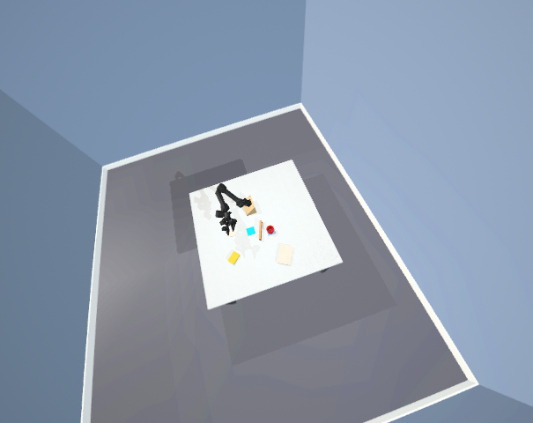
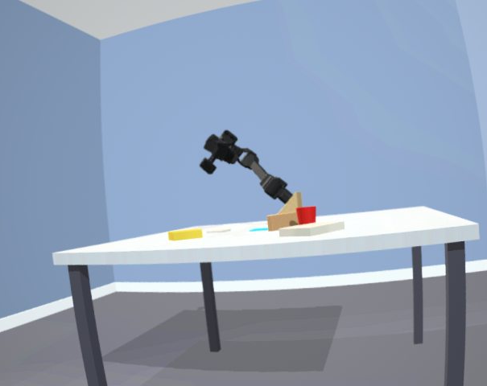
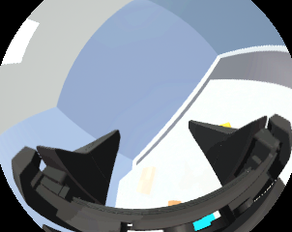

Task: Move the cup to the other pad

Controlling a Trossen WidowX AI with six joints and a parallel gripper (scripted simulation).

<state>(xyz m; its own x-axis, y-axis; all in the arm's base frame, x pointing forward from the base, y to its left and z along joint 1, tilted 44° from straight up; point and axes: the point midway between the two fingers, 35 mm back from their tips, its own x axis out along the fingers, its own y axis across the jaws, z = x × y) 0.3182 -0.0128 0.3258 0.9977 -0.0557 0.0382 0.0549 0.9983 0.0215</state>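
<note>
The red cup (image 1: 270, 229) (image 2: 306, 215) stands upright on its pad (image 1: 272, 233); the marbles inside cannot be made out. The other pad, cyan (image 1: 250, 231) (image 2: 258, 229) (image 3: 203, 222), lies flat with nothing on it, across a wooden bar (image 1: 260, 230) from the cup. My gripper (image 3: 154, 129) is open with nothing between its fingers. It is high above the table, off to the cyan pad's side and away from the cup. The cup is not seen in the wrist view.
A yellow block (image 1: 233, 257) (image 2: 185, 234) (image 3: 225, 125) and a thick cream slab (image 1: 285, 254) (image 2: 311, 229) lie on the table (image 1: 302, 204). A wooden wedge (image 1: 249, 210) (image 2: 292, 204) stands near the arm's base. A small cream piece (image 1: 232, 233) (image 2: 218, 230) lies below the gripper.
</note>
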